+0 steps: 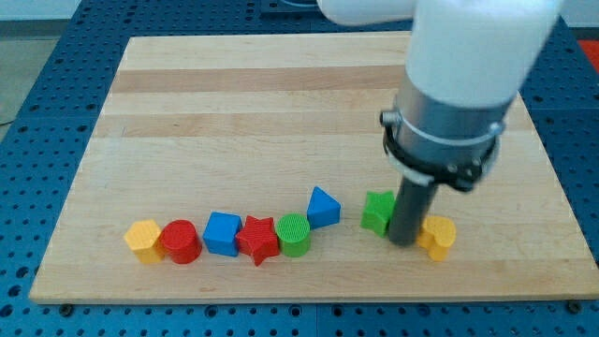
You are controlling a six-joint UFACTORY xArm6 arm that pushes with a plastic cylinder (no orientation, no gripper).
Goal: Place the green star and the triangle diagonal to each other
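1. Right now my tip sits on the wooden board toward the view's bottom right, wedged between the green star on its left and the yellow heart on its right, close against both
2. As for a hand, there is none: the arm ends in a bare rod, so nothing is held or clamped
3. Meanwhile the blue triangle stands apart to the star's left, out of the row and slightly higher in the view than the green cylinder
4. Judging progress, star and triangle lie almost level, side by side with a gap, so the diagonal offset looks unfinished; one of them needs shifting up or down
5. Elsewhere the yellow block, red cylinder, blue block and red star line up, untouched
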